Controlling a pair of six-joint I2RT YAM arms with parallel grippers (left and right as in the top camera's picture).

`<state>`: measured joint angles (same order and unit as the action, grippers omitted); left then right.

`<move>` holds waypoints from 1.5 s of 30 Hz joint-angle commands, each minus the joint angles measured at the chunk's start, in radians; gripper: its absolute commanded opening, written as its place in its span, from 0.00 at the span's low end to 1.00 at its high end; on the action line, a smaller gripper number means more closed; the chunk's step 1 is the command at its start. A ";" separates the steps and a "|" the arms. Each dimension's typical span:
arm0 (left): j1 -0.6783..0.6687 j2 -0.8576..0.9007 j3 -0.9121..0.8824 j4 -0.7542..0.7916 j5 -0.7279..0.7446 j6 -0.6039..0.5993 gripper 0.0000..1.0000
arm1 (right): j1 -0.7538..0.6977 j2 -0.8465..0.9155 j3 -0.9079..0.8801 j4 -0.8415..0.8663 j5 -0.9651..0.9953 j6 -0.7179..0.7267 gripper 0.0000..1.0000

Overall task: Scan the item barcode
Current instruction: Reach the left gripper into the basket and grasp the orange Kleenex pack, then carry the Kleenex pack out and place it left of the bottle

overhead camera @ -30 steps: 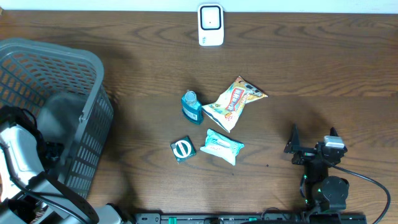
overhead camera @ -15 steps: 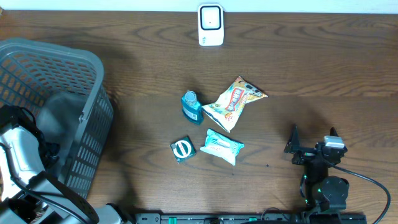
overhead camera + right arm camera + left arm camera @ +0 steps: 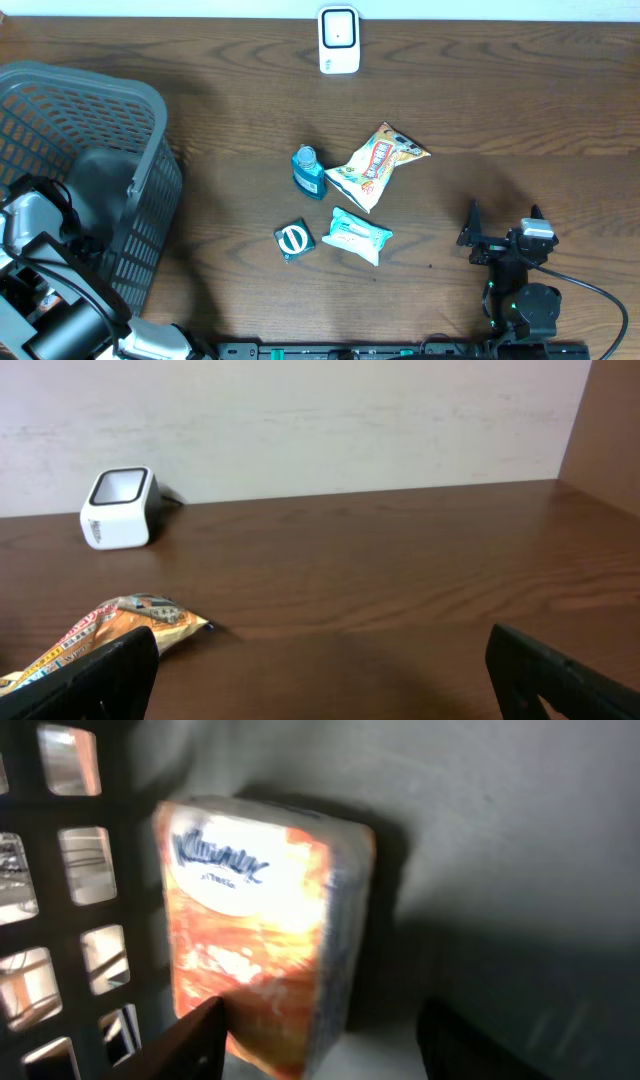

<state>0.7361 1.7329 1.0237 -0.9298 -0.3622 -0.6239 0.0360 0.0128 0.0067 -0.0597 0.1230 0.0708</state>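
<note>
Hovered inside the gray basket (image 3: 150,100), left gripper (image 3: 322,1025) fingers partly apart around the orange tissue pack (image 3: 260,920), right gripper (image 3: 322,650) fingers spread wide.

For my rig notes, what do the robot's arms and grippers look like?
Right arm: black, small green lights, a silvery block on top, a black cable trailing away. Left arm: white shells over black parts. Gripper fingers are black.

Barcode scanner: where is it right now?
Overhead, the white scanner stands midway along the far edge of the table, well beyond the snack bag and blue bottle.
</note>
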 commanded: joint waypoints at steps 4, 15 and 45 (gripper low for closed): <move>0.005 0.069 -0.044 0.027 -0.051 -0.010 0.54 | 0.011 -0.004 -0.001 -0.004 -0.002 -0.009 0.99; 0.024 0.068 -0.130 0.073 -0.076 -0.042 0.08 | 0.011 -0.004 -0.001 -0.004 -0.002 -0.009 0.99; -0.172 -1.029 0.095 0.534 1.259 0.086 0.07 | 0.011 -0.004 -0.001 -0.004 -0.002 -0.009 0.99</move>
<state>0.6369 0.7692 1.1107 -0.4141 0.6285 -0.6266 0.0360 0.0128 0.0067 -0.0597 0.1226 0.0708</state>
